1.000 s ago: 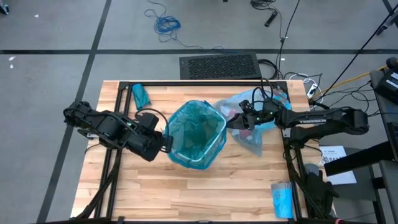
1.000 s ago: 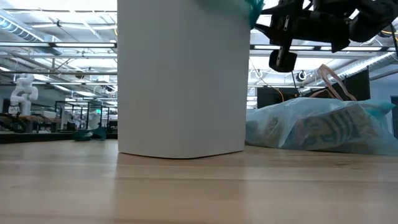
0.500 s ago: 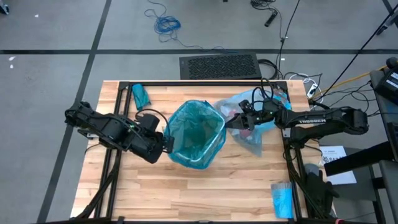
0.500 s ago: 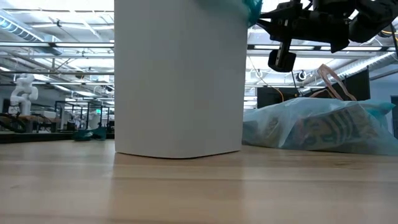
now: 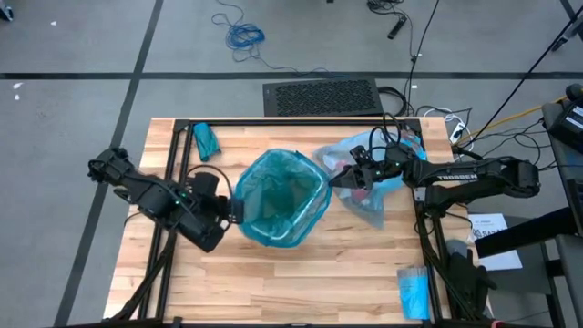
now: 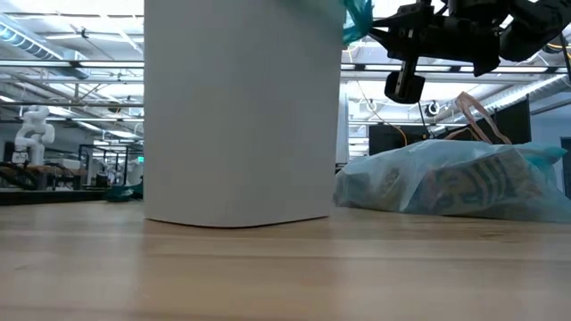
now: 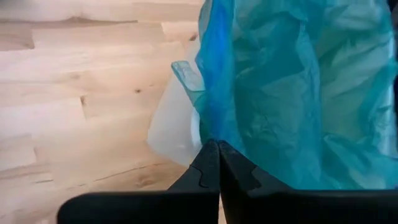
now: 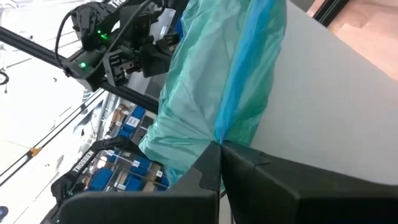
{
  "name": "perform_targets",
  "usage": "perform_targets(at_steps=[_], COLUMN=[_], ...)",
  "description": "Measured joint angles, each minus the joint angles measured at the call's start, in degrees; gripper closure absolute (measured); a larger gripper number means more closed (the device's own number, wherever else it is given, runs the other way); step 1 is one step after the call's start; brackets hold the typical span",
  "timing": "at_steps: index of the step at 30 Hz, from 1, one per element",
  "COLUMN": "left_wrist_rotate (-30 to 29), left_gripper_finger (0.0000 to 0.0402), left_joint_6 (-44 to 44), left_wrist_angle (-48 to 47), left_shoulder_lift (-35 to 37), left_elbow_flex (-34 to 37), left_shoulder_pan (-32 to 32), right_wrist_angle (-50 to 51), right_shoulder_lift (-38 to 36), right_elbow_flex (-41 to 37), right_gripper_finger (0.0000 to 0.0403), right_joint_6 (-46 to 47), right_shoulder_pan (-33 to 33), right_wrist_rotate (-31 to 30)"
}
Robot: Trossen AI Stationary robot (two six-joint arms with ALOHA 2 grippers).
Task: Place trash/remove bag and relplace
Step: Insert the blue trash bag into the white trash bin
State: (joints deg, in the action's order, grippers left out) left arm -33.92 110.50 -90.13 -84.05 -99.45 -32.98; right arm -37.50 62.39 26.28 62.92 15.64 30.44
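High view only: one bin point(image 5: 273, 239), teal liner point(image 5: 278, 196) inside; left gripper point(image 5: 234, 211) and right gripper point(image 5: 333, 179) pinch opposite rim edges, jaws closed on liner. Low view: one filled bag point(image 6: 455, 183) beside bin.

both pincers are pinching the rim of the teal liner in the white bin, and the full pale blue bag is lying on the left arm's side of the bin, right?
Not quite: the full pale blue bag lies on the right arm's side of the white bin, as the high view shows. The rest holds: the left pincer and right pincer are both shut on the teal liner at the rim.
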Motion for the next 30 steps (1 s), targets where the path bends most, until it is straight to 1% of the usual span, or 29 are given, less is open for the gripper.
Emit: perform_targets(at_steps=[4,6,9,14,18,25,30], left_wrist_rotate=[-7.0,-8.8,-9.2,-10.7,-13.4,-13.6,-17.2], left_gripper_finger=[0.0402,0.0402,0.0402,0.0402,0.0402,0.0402,0.0402], left_joint_6=[5.7,7.2,8.6,12.2,11.2,10.6,11.1], left_wrist_angle=[0.1,0.0,0.1,0.0,0.1,0.1,0.1], left_shoulder_lift=[-0.2,-0.1,-0.1,-0.1,-0.1,-0.1,-0.1], left_elbow_flex=[0.6,0.6,1.3,4.0,4.3,4.3,4.3], left_shoulder_pan=[-3.1,-4.0,-4.4,-4.4,-4.4,-5.0,-5.4], right_wrist_angle=[0.0,-0.6,-2.2,-0.9,0.6,1.1,0.8], right_shoulder_lift=[0.0,0.0,0.0,0.0,0.0,0.0,0.0], right_elbow_flex=[0.0,0.0,0.4,3.0,3.1,3.1,3.1], right_gripper_finger=[0.0403,0.0403,0.0403,0.0403,0.0403,0.0403,0.0403], right_joint_6=[0.0,0.5,1.4,0.6,0.3,0.6,0.9], right_shoulder_pan=[0.1,0.1,0.1,-0.7,-0.7,-0.7,-0.7], right_wrist_rotate=[0.1,0.6,1.3,1.3,1.3,1.1,1.0])
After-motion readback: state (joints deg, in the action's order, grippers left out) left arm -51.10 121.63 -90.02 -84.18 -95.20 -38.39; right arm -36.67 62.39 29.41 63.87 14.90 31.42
